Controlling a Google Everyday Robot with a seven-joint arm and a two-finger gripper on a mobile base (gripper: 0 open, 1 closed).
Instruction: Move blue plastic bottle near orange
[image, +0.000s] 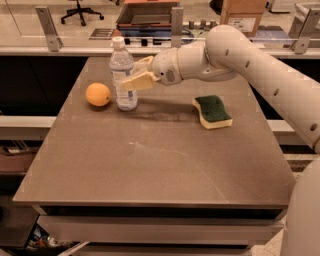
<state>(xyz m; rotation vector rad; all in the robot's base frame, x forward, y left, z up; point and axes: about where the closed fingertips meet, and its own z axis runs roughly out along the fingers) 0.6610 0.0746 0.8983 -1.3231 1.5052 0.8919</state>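
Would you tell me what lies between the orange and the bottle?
Only a narrow bare strip of table, in the camera view; the gripper is at the bottle.

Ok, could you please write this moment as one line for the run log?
pincer: at mid-height of blue plastic bottle | blue plastic bottle: upright on table, close beside orange | sponge: apart from both

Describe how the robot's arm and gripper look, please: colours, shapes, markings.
The arm is a thick, rounded, cream-white shell with small dark dots along it; no cables show. The gripper, at the blue plastic bottle, has flat, pale yellow fingers on a rounded white wrist.
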